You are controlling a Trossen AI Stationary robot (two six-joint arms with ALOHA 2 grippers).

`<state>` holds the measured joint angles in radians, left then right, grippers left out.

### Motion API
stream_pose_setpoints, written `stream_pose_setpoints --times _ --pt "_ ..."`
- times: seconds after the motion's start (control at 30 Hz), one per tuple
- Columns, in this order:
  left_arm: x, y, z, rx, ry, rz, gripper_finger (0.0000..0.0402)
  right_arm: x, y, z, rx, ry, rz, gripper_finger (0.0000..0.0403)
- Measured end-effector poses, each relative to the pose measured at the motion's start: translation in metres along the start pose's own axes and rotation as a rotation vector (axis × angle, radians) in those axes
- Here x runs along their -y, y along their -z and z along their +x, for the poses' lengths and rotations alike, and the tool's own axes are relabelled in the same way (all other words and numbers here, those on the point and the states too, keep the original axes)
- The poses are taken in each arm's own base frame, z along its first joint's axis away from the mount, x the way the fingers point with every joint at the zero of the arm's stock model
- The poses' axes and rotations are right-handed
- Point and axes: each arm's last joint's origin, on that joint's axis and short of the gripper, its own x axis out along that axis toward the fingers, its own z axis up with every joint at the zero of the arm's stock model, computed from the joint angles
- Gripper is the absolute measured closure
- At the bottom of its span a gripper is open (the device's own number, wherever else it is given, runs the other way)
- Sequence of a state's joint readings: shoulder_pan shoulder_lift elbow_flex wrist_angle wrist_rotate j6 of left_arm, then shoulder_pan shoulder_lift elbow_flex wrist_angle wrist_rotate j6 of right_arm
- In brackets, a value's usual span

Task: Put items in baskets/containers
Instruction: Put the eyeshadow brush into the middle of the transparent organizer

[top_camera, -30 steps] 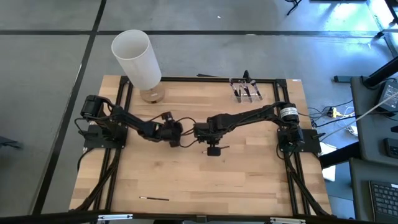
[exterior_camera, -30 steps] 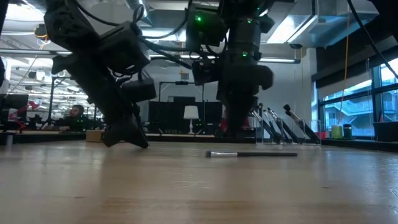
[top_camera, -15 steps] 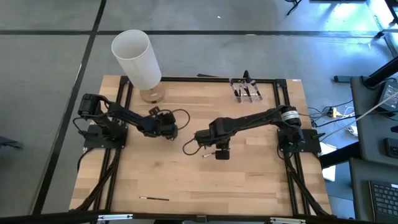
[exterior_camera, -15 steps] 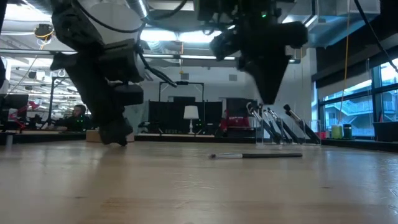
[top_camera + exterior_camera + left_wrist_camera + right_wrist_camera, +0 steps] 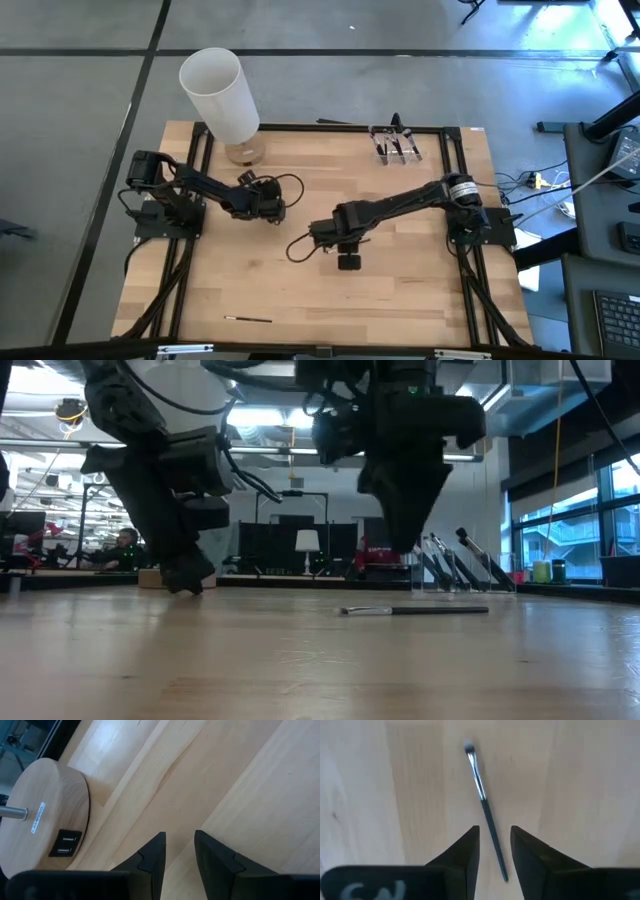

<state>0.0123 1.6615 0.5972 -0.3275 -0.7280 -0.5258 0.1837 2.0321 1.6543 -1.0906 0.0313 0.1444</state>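
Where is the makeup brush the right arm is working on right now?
The brush lies flat on the table near its middle, directly under the right gripper, whose jaws stand open over its handle, not yet closed.

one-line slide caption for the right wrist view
Right gripper open above a makeup brush lying on the wooden table.

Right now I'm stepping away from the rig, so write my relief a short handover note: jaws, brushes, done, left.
Right gripper: jaws open, empty, hovering over a loose brush mid-table.
Left gripper: jaws slightly apart, empty, beside the wooden lamp base.
Done: several brushes stand in the clear holder at the far edge.
Left: this brush and another brush near the front edge.
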Motion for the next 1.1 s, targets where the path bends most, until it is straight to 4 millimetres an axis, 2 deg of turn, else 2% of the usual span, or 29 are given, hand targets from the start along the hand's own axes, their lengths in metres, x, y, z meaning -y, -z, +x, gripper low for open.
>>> stream_pose_setpoints --times 0.13,0.37,0.67,0.77,0.93,1.1 --pt "-0.001 -0.001 0.001 0.000 -0.002 -0.004 0.0300 -0.001 -0.004 0.012 -0.011 -0.026 -0.004 0.0294" --pt "-0.001 -0.001 0.001 0.009 -0.003 0.015 0.0300 -0.012 -0.009 0.050 -0.078 -0.026 -0.098 0.0294" --pt "-0.001 -0.001 0.001 0.010 -0.003 0.017 0.0300 -0.014 -0.010 0.053 -0.068 -0.028 -0.093 0.0298" --pt "-0.001 -0.001 0.001 0.010 -0.003 0.017 0.0300 -0.015 -0.012 0.061 -0.078 -0.035 -0.091 0.0318" --pt "-0.001 -0.001 0.001 0.011 -0.003 0.017 0.0300 -0.014 -0.013 0.101 -0.168 -0.129 -0.073 0.0368" --pt "-0.001 -0.001 0.001 0.011 -0.003 0.017 0.0300 -0.013 -0.012 0.109 -0.205 -0.096 -0.068 0.0386"
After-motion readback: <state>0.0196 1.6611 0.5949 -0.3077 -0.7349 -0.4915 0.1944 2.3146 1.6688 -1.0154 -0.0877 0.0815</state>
